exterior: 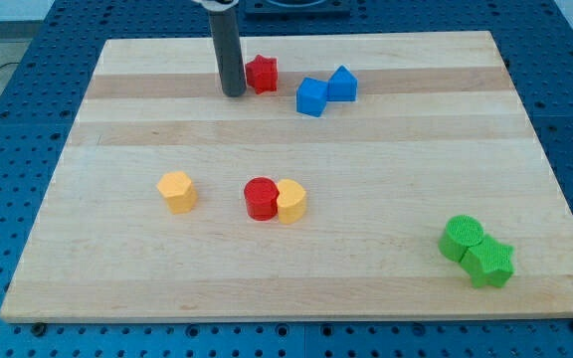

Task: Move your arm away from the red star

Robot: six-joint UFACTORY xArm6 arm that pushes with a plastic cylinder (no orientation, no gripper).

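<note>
Your tip (234, 92), bare and holding nothing, sits just left of the light, easily nudged red star (261, 74); back off leftward.

Bright, even overhead light, sharp focus throughout, with only faint soft shadows beneath the blocks.

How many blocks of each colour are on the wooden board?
Red: 2, a red star block just right of my tip, and a red cylinder block
Blue: 2, blue blocks
Yellow: 2, yellow blocks
Green: 2, a green cylinder block and a green star block
Total: 8
</note>
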